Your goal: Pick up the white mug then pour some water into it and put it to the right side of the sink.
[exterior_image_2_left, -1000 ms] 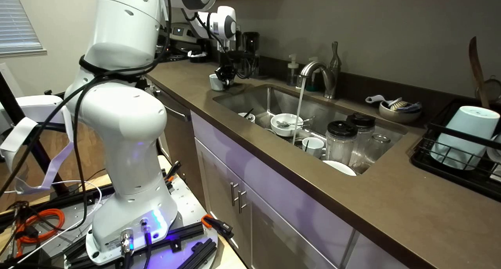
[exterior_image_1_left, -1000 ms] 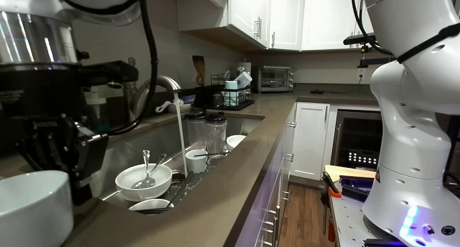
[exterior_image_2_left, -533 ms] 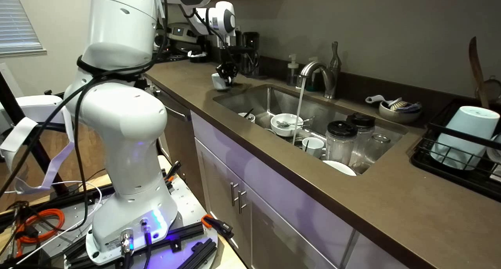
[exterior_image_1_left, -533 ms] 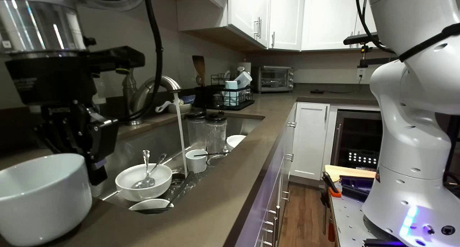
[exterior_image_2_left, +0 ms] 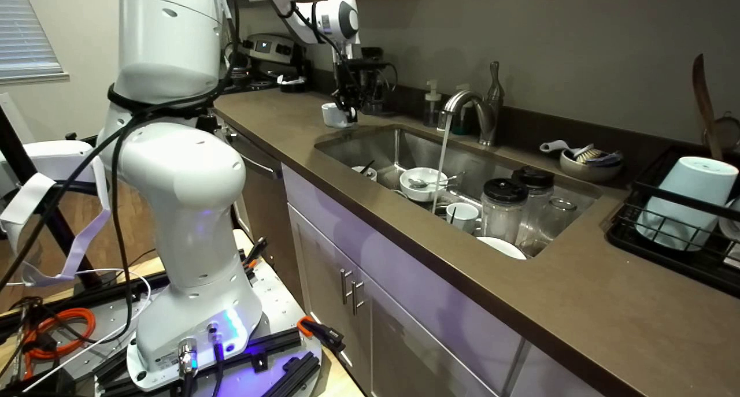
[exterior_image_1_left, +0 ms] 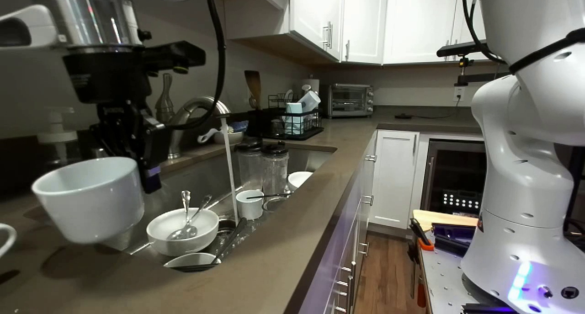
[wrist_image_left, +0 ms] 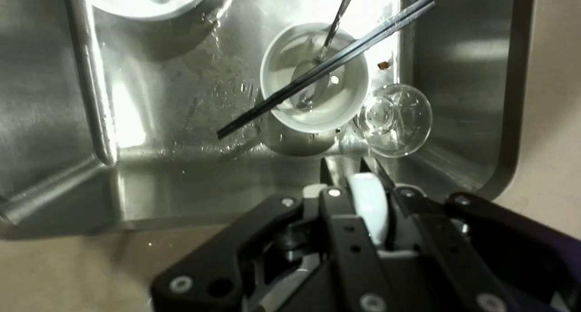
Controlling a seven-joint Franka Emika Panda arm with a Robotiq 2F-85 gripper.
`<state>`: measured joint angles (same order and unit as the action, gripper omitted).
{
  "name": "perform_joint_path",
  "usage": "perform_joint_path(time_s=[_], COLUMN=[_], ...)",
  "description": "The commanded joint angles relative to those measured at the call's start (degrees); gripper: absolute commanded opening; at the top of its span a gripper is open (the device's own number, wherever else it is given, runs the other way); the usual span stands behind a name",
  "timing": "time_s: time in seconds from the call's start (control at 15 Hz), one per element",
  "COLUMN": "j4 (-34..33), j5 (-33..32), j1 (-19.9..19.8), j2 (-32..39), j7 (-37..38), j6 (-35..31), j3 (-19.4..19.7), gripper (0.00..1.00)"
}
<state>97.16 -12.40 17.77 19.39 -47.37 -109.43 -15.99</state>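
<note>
White mug (exterior_image_1_left: 93,209) | we had it up over the tabletop (exterior_image_2_left: 277,119) beside the sink (exterior_image_2_left: 416,145), end effector (wrist_image_left: 355,171) squeezing its handle (wrist_image_left: 370,207) | faucet (exterior_image_2_left: 487,122) ran | filling and putting down, we guessed, were still to do

Silver-grey, streaked with glare, over the long rectangular stainless-steel sink (wrist_image_left: 195,182); plain glossy white over the round-bodied ceramic mug (exterior_image_1_left: 93,209) near one sink corner; black over the two-fingered gripper (wrist_image_left: 352,169). Muted brown across the flat countertop (exterior_image_2_left: 578,281), pale blue on the tall tapered cup (exterior_image_2_left: 699,180), and white dots, in rows, on the dark boxy basket (exterior_image_1_left: 461,199).
</note>
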Motion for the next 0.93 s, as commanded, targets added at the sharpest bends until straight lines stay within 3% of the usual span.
perform_joint_path(time_s=[0.0,0.4,0.87], j4=[5.87,16.25,26.16], j5=[1.91,7.41,10.29], j1=[-2.94,-6.68,-6.85], j2=[-5.57,-12.65,-19.40], j7=[2.36,4.74,14.60], j6=[-2.35,-8.51,-14.07], j3=[0.69,2.12,3.79], gripper=[0.05,0.05,0.05])
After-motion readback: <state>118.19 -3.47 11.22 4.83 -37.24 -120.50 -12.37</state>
